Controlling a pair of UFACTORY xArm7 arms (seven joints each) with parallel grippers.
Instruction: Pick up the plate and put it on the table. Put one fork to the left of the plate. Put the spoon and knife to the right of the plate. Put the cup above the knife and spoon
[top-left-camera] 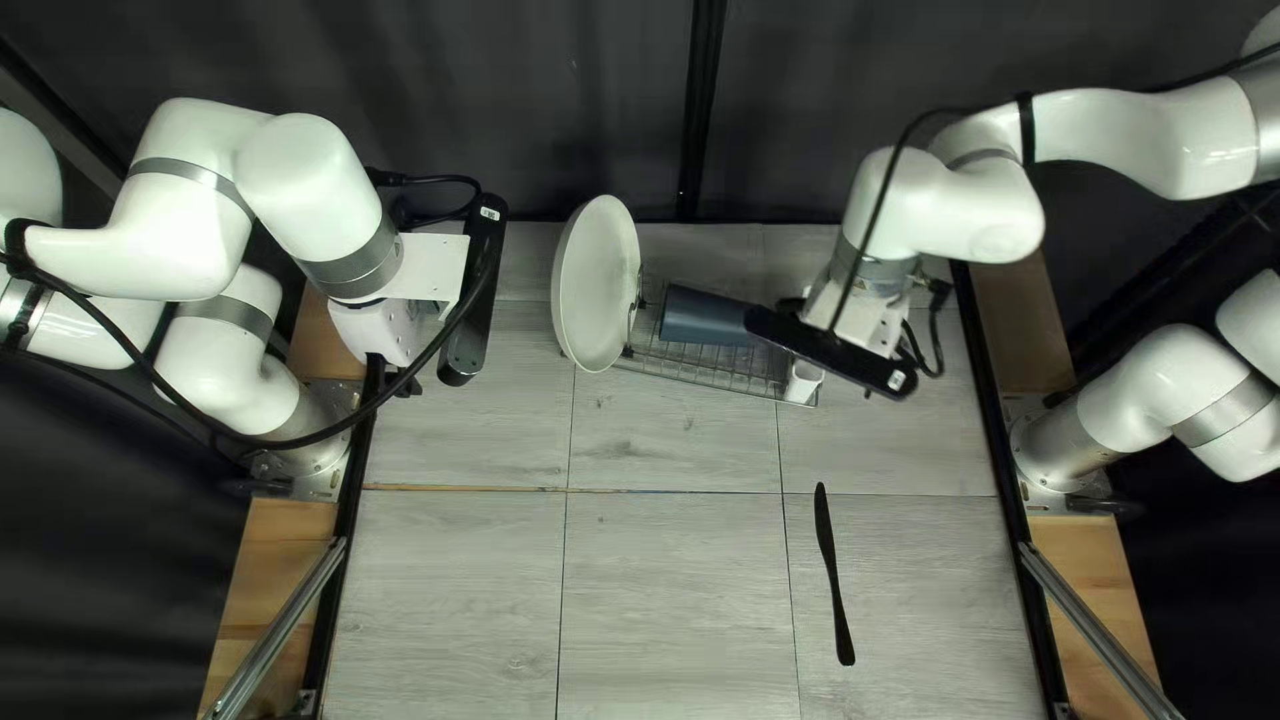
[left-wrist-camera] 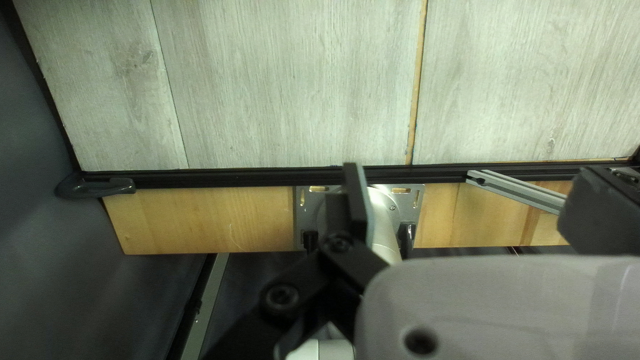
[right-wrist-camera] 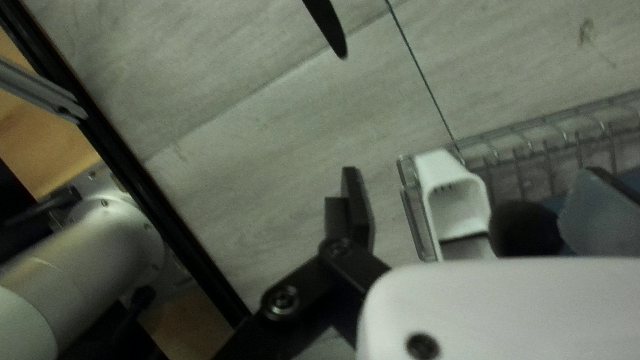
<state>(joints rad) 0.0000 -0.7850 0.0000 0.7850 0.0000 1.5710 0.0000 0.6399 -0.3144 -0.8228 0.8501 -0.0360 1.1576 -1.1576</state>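
Note:
The white plate (top-left-camera: 596, 284) stands on edge at the left end of the wire rack; the dark blue cup (top-left-camera: 707, 318) lies in the rack. A black knife (top-left-camera: 834, 574) lies on the table at the right of the top left view; its tip (right-wrist-camera: 333, 37) shows in the right wrist view. My right gripper (top-left-camera: 856, 320) is over the rack's right end. In its own view the right gripper (right-wrist-camera: 477, 210) is open above the white holder (right-wrist-camera: 437, 167), a dark rounded shape beside it. My left gripper (top-left-camera: 398, 384), left of the plate, shows open and empty as left gripper (left-wrist-camera: 477, 210). No fork is visible.
The wire rack (top-left-camera: 727, 380) sits near the table's far edge, the white holder at its right end. My left wrist view shows the table's side rail (left-wrist-camera: 227, 179), a clamp (left-wrist-camera: 107, 188) and my left arm's base plate (left-wrist-camera: 413, 200).

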